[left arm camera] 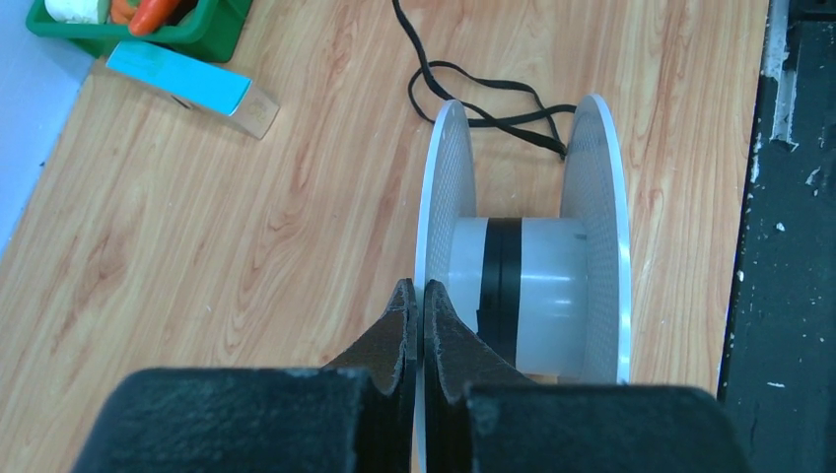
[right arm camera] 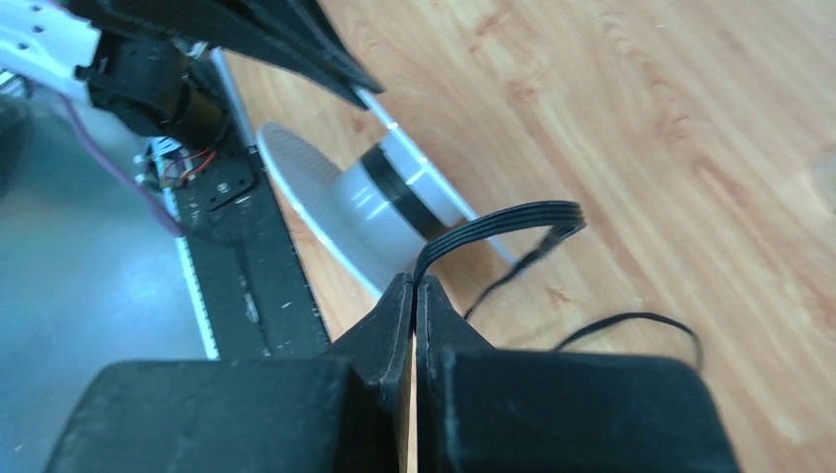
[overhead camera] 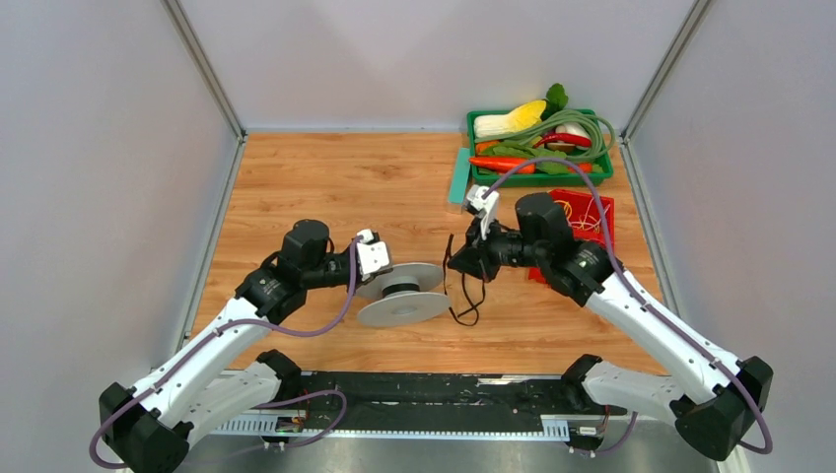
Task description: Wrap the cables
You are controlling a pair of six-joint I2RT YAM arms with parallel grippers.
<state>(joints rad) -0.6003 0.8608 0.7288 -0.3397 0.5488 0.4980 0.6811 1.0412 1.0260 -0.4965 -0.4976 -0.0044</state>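
L gripper [left arm camera: 415, 296] clamped shut on far flange of white spool [overhead camera: 404, 310], mid-table; a few black turns on hub. R gripper [right arm camera: 413, 286] pinched on black cable [overhead camera: 465, 301] just right of spool, w/ slack loops on wood betw. spool & R arm. Far right: green veg crate [overhead camera: 540, 179], teal box [overhead camera: 459, 175] beside it, and red basket [overhead camera: 599, 202] partly hidden by R arm.

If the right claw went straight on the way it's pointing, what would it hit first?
Probably the white spool, whose flange lies just ahead of the right claw pinching the black cable; depth is hard to judge.
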